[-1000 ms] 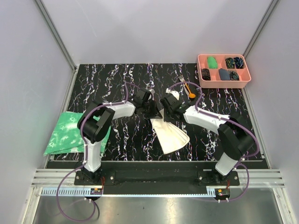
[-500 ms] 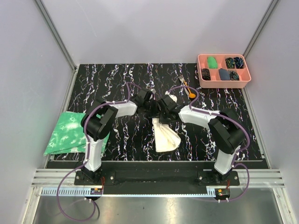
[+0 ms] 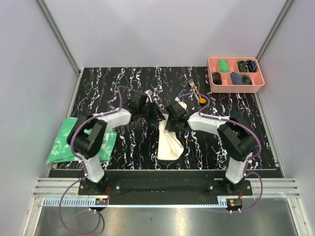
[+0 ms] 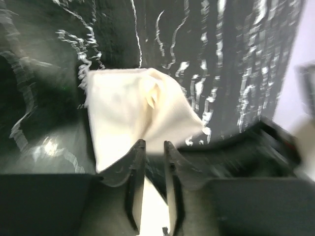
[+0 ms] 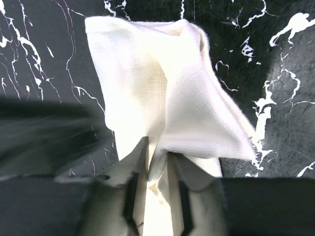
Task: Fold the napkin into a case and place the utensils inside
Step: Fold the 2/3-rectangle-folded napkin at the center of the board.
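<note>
My right gripper (image 5: 158,151) has its jaws slightly open around a gathered ridge of the napkin (image 5: 147,69), which fans out ahead of the tips in loose, puffed layers. The left gripper (image 4: 154,146) has its jaws a sliver apart. Dark table (image 4: 236,59) shows between the tips, with the cloth's corner just ahead (too blurred to tell if they touch it). I judge the fold only roughed in — a rumpled strip, no tidy pocket yet. The utensils (image 3: 197,92) lie well beyond the right jaws, outside the cloth — not yet placed.
</note>
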Controlling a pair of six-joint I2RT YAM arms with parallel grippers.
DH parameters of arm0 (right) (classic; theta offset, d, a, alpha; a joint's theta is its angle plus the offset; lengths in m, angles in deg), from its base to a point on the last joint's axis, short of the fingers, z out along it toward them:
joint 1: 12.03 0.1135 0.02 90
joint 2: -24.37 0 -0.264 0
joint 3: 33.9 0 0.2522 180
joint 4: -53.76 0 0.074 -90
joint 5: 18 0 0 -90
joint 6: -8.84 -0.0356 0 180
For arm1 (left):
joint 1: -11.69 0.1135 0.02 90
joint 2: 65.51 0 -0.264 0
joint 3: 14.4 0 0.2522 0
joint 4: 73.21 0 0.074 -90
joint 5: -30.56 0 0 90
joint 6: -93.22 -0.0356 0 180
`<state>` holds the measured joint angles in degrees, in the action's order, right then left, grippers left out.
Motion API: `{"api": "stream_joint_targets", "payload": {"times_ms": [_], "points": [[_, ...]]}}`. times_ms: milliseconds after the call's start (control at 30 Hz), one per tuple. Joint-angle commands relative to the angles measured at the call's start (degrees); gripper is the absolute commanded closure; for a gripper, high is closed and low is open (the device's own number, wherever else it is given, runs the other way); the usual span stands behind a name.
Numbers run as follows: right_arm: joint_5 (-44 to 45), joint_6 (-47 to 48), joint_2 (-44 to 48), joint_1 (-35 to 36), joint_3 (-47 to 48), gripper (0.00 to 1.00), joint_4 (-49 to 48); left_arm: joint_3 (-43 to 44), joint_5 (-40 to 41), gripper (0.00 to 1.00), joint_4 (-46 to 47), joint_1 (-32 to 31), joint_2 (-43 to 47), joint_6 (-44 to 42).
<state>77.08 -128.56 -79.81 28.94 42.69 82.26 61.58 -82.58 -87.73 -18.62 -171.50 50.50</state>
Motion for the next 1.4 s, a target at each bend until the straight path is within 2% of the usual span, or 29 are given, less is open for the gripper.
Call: {"api": "stream_joint_targets", "payload": {"times_ms": [0, 33, 133, 267, 300, 333, 500, 600, 767, 967, 1100, 1200, 1367], "points": [[-0.68, -1.73, 1.35, -0.37, -0.69, 0.71, -1.65, -7.35, 6.24, 0.63, 0.93, 1.48, 13.07, -1.32], [-0.95, -2.26, 1.35, -0.54, -0.52, 0.71, -1.39, -11.64, 7.74, 0.51, 1.19, 1.48, 15.36, -1.49], [-2.00, -6.72, 0.82, -0.54, 0.62, 0.71, 0.72, -19.90, 9.69, 0.35, 4.96, 1.22, 23.27, -0.45], [-1.83, -11.31, 0.12, -0.45, 3.96, 0.73, 5.20, -25.03, 11.69, 0.30, 6.81, -2.81, 29.44, -0.27], [-1.66, -12.45, -0.06, -0.54, 4.06, 0.73, 5.82, -25.39, 12.93, 0.23, 7.08, -4.14, 29.79, -0.88], [-0.96, -14.72, -0.06, -0.45, 4.14, 0.73, 5.91, -25.22, 14.33, 0.17, 7.00, -5.28, 29.10, -1.32], [-2.79, -17.11, -1.46, -0.54, 5.20, 0.74, 6.53, -23.90, 17.86, 0.04, 7.78, -10.21, 24.88, -2.63], [-2.45, -18.25, -1.38, -0.37, 5.02, 0.74, 6.61, -22.14, 19.52, 0.01, 6.47, -11.35, 22.85, -2.46], [-1.57, -19.66, -0.68, -0.37, 4.58, 0.74, 6.79, -18.80, 22.78, 0.03, 4.36, -13.11, 19.08, -2.11], [-1.22, -19.49, -0.85, -0.37, 4.94, 0.74, 7.05, -19.33, 22.87, 0.01, 11.03, -15.13, 16.79, -1.84], [-1.56, -18.61, -1.11, -0.45, 5.46, 0.74, 7.32, -15.38, 21.82, 0.01, 7.96, -15.22, 12.66, -3.60], [-2.62, -18.70, -1.29, -0.37, 5.99, 0.74, 7.49, -15.98, 20.94, 0.01, 10.68, -15.22, 10.20, -3.25], [-0.95, -18.52, -0.50, -0.45, 5.64, 0.74, 7.84, -17.83, 21.64, 0.01, 15.34, -15.40, 11.16, -3.61]]}}
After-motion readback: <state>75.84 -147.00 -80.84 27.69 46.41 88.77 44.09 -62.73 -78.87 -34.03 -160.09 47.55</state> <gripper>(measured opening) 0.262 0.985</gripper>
